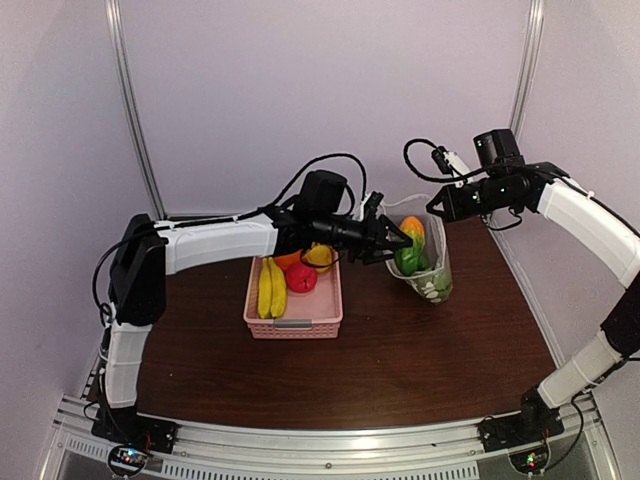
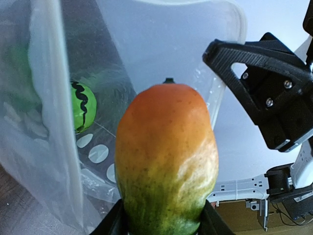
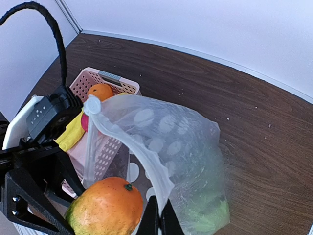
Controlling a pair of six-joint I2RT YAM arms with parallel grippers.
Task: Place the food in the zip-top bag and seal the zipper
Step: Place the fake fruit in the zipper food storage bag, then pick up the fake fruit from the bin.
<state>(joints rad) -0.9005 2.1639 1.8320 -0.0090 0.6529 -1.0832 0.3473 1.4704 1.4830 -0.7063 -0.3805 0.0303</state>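
My left gripper (image 2: pixel 164 225) is shut on a toy mango (image 2: pixel 167 156), orange on top and green below, and holds it at the open mouth of the zip-top bag (image 1: pixel 432 270). The bag is clear with white dots and hangs from its mouth edge. My right gripper (image 3: pixel 160 215) is shut on the zipper strip (image 3: pixel 132 142) and holds that edge up. Green food pieces (image 3: pixel 208 213) lie at the bottom of the bag, one with a dark squiggle (image 2: pixel 82 106). From above, the mango (image 1: pixel 412 228) sits just over the bag's rim, between the left gripper (image 1: pixel 395 238) and the right gripper (image 1: pixel 437 212).
A pink lattice basket (image 1: pixel 295 322) stands left of the bag on the dark wooden table. It holds yellow bananas (image 1: pixel 271 288), a red ball (image 1: pixel 301 277), an orange (image 3: pixel 100 91) and a yellow piece (image 1: pixel 320 256). White walls close in behind and at both sides.
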